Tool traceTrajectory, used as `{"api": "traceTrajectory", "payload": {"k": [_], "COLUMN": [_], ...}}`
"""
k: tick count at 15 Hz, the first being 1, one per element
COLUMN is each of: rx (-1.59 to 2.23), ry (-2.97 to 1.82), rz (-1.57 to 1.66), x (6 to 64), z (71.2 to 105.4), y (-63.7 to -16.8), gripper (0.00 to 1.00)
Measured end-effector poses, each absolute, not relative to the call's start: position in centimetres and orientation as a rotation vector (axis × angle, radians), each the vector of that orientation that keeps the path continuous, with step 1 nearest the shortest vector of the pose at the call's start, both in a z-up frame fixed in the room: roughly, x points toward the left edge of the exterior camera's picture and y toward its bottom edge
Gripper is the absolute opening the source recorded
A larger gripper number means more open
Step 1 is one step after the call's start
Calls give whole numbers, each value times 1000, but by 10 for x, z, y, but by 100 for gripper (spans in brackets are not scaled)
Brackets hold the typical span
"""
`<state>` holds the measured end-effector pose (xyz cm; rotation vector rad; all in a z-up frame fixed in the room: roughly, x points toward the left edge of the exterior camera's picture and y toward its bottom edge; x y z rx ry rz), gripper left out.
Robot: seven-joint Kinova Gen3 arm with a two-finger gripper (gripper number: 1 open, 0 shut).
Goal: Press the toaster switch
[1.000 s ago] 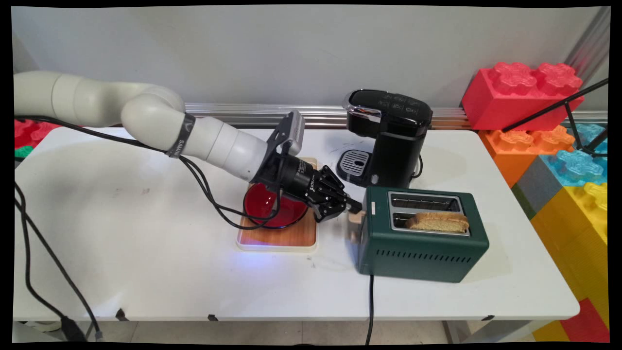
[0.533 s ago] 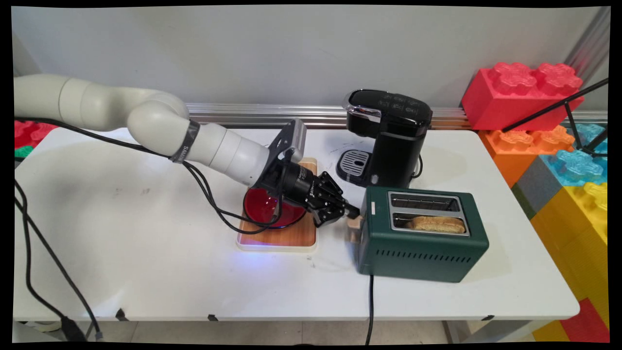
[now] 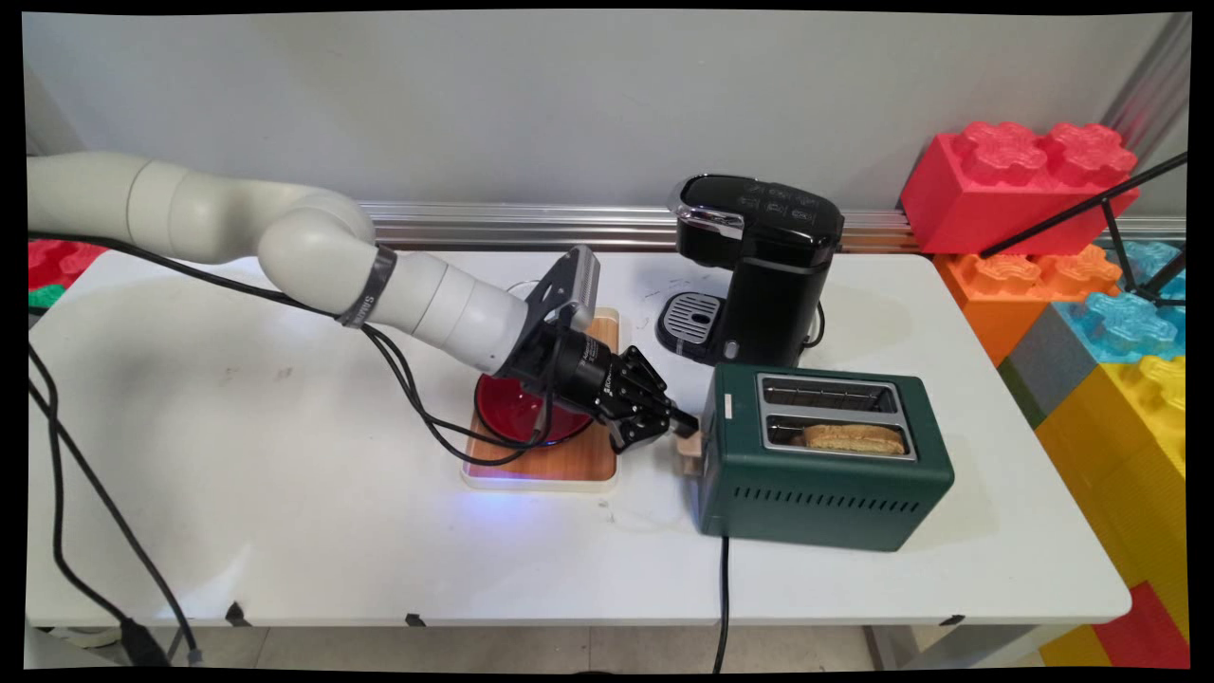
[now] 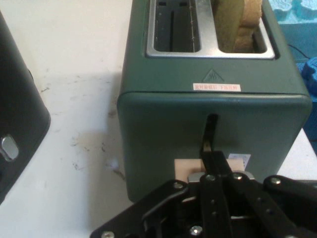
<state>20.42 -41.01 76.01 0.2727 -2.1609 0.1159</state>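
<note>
**A:** Main view?

**B:** The claw (image 3: 681, 421) has its fingers pressed together, gripping nothing. Its tips rest on the lever (image 3: 690, 452), straight ahead on the toaster (image 3: 825, 484) end wall. The bread (image 3: 854, 437) sits low beyond it.

**A:** Room?

**B:** The tray (image 3: 569, 465) and bowl (image 3: 512, 408) are just behind the claw. The coffee maker (image 3: 759, 275) is near on the wall side. The table (image 3: 285, 474) is bare on the other side.

**A:** Hand view?

**B:** The lever (image 4: 187, 168) is touching the tips, low in the slot (image 4: 211, 126). It looks nearly bottomed out.

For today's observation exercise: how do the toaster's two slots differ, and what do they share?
The near slot holds a slice of bread sunk low, while the far slot holds nothing. The near slot lies towards the table's front edge, the far slot towards the coffee machine. Both are long, metal-rimmed openings, side by side in the green toaster.
</note>
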Motion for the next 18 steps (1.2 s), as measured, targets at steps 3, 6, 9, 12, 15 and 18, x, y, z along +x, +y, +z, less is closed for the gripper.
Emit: {"api": "traceTrajectory", "payload": {"k": [3, 6, 9, 12, 15, 18], "rx": [273, 273, 274, 275, 276, 274], "ry": [-2164, -2165, -2166, -2168, -2170, -2172], "rz": [112, 111, 109, 107, 105, 103], "x": [203, 202, 202, 201, 201, 202], "z": [757, 755, 752, 750, 748, 749], "y": [-410, -411, -412, -413, -414, -415], "gripper": [0, 0, 0, 0, 0, 0]}}
